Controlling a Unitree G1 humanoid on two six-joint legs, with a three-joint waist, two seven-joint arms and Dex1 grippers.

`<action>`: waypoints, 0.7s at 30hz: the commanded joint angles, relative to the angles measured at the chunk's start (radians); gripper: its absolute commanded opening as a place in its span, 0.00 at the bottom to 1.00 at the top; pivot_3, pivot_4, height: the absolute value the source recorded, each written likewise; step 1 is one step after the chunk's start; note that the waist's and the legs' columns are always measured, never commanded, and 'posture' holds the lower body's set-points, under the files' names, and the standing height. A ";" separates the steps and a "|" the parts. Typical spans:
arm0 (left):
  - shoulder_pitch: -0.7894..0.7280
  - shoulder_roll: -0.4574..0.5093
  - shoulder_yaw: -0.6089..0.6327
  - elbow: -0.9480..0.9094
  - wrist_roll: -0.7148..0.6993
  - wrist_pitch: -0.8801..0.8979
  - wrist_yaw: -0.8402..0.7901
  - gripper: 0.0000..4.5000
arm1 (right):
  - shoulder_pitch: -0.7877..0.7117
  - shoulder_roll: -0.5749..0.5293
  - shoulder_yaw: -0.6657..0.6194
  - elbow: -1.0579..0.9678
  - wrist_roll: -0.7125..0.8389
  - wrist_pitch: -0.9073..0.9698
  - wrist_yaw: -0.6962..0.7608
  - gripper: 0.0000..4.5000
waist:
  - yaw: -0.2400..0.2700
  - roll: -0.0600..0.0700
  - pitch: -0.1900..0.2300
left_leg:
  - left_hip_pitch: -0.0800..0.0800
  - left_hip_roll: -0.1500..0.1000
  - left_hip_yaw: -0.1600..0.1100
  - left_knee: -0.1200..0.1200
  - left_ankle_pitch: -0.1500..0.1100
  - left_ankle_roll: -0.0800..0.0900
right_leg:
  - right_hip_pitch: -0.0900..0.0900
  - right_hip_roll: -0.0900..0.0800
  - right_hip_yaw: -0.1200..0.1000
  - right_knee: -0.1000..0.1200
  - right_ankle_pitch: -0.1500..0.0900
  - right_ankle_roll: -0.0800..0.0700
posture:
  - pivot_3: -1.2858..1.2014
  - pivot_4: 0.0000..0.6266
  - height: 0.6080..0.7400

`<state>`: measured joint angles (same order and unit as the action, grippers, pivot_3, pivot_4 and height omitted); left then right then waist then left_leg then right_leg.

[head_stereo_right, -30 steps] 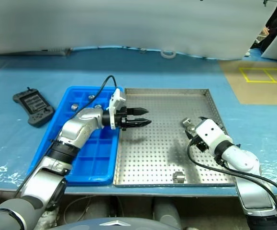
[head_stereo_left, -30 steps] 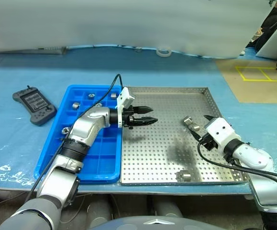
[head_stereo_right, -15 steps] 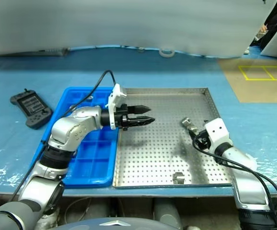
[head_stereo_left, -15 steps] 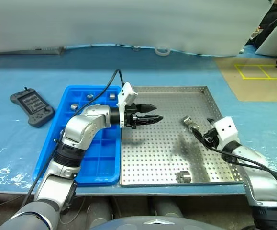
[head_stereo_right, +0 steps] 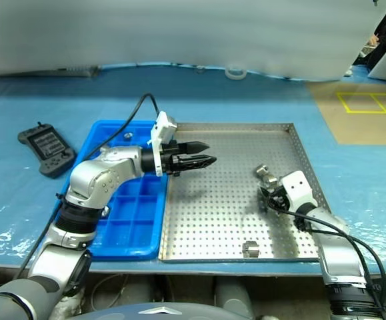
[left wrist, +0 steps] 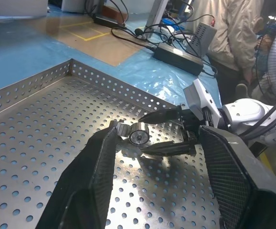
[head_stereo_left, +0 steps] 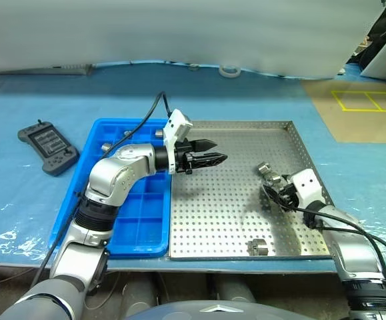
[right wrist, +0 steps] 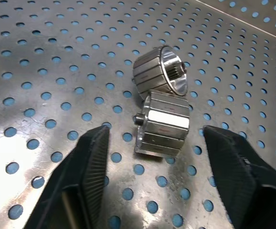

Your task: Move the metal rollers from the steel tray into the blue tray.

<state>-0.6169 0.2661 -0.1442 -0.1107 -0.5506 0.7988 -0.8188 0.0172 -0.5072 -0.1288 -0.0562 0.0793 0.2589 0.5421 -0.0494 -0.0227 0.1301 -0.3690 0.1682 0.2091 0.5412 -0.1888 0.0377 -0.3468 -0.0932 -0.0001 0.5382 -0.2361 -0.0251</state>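
Two metal rollers lie side by side on the right part of the steel tray (head_stereo_left: 239,123): a nearer one (right wrist: 164,126) and a farther one (right wrist: 159,74). My right gripper (right wrist: 157,133) is low over the tray and open. Its fingers (right wrist: 87,171) stand on either side of the nearer roller with gaps to both. A third roller (head_stereo_left: 257,247) rests near the tray's front rim. My left gripper (head_stereo_left: 216,152) hovers open and empty over the tray's left part, pointing at the right gripper. The blue tray (head_stereo_left: 136,227) lies left of the steel tray, with a roller (head_stereo_left: 106,146) in a far compartment.
A dark handheld controller (head_stereo_left: 48,148) lies left of the blue tray. A roll of tape (head_stereo_left: 229,70) sits at the table's far edge. A person (left wrist: 233,33) stands beyond the table on the right, near cables and a power brick.
My right gripper has sunk toward the tray and closed in on the pair of rollers, its jaws narrowing. The left gripper has risen slightly.
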 commanded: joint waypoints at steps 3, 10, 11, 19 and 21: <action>0.058 0.042 0.010 -0.081 -0.022 -0.018 -0.030 0.64 | -0.016 -0.004 0.014 -0.048 0.001 -0.019 -0.005 0.32 | 0.005 0.000 0.000 | 0.001 0.000 0.000 0.000 0.000 0.000 | 0.001 0.000 0.000 0.000 0.000 0.000 | 0.39 0.24 1.00; 0.111 0.125 0.033 -0.003 -0.015 -0.121 -0.139 0.64 | 0.007 -0.012 0.035 -0.109 -0.009 0.003 -0.010 0.27 | 0.013 0.002 0.001 | 0.001 0.000 0.000 0.000 0.001 -0.002 | 0.000 0.001 0.000 -0.001 0.000 0.000 | 0.39 0.24 1.00; 0.108 0.126 0.031 0.006 -0.014 -0.127 -0.144 0.64 | 0.009 -0.013 0.034 -0.114 -0.010 0.009 -0.014 0.27 | 0.014 0.002 0.001 | 0.001 0.000 0.000 0.000 0.000 -0.002 | 0.000 0.000 0.000 -0.001 0.000 0.000 | 0.39 0.24 1.00; 0.001 0.043 -0.019 0.075 0.012 -0.108 -0.112 0.64 | -0.039 -0.022 -0.010 -0.330 0.157 0.189 0.045 0.27 | 0.010 0.002 0.001 | 0.000 -0.001 0.000 -0.001 0.000 -0.001 | -0.001 0.000 0.001 -0.001 0.000 0.000 | 0.38 0.24 1.00; -0.021 0.016 -0.023 0.088 0.018 -0.107 -0.089 0.64 | -0.055 -0.061 0.024 -0.405 0.153 0.203 0.081 0.27 | 0.008 0.002 0.001 | 0.000 0.000 0.000 -0.001 0.000 -0.002 | -0.001 0.000 0.001 0.000 0.000 0.000 | 0.38 0.24 1.00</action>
<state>-0.6165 0.2957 -0.1646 -0.0194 -0.5359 0.6897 -0.9253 -0.0145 -0.5331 -0.1019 -0.3583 0.2053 0.4561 0.5948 -0.0417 -0.0205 0.1313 -0.3686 0.1683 0.2094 0.5406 -0.1884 0.0361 -0.3473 -0.0931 0.0009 0.5379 -0.2361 -0.0249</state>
